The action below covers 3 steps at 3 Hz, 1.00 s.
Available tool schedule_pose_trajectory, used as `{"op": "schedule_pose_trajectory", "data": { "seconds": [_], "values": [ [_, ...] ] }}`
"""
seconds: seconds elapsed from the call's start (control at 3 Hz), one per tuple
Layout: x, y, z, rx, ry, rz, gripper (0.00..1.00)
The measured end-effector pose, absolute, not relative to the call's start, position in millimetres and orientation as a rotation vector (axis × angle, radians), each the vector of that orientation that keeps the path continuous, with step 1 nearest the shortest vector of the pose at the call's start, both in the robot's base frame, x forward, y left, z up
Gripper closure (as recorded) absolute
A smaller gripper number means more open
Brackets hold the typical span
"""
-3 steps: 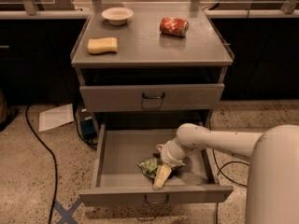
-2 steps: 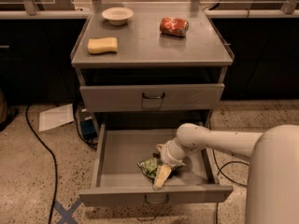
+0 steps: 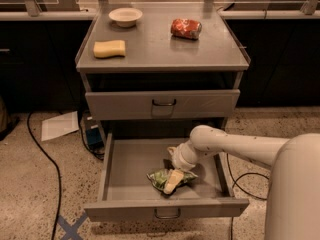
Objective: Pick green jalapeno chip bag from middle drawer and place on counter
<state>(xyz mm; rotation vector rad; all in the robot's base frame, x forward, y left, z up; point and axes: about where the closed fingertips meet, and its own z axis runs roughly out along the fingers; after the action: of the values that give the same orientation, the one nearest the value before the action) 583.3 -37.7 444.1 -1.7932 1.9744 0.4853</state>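
Note:
The green jalapeno chip bag (image 3: 161,177) lies crumpled on the floor of the open middle drawer (image 3: 130,164), near its front centre. My gripper (image 3: 171,178) reaches down into the drawer from the right and rests on the bag, covering its middle. The white arm (image 3: 225,144) crosses the drawer's right side. The drawer's front panel with its wire handle (image 3: 167,214) is pulled out toward me. The counter (image 3: 160,46) is the grey cabinet top above.
On the counter stand a white bowl (image 3: 125,16), a yellow sponge (image 3: 109,48) and a shiny red can (image 3: 185,28). The upper drawer (image 3: 162,104) is closed. A paper sheet (image 3: 59,126) and cables (image 3: 40,149) lie on the floor at left.

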Motion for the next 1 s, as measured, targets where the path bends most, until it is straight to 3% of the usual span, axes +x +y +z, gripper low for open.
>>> {"op": "schedule_pose_trajectory", "data": {
  "seconds": [1.0],
  "values": [
    [579,-36,397,-1.809,2.012,0.534,0.0]
  ]
}}
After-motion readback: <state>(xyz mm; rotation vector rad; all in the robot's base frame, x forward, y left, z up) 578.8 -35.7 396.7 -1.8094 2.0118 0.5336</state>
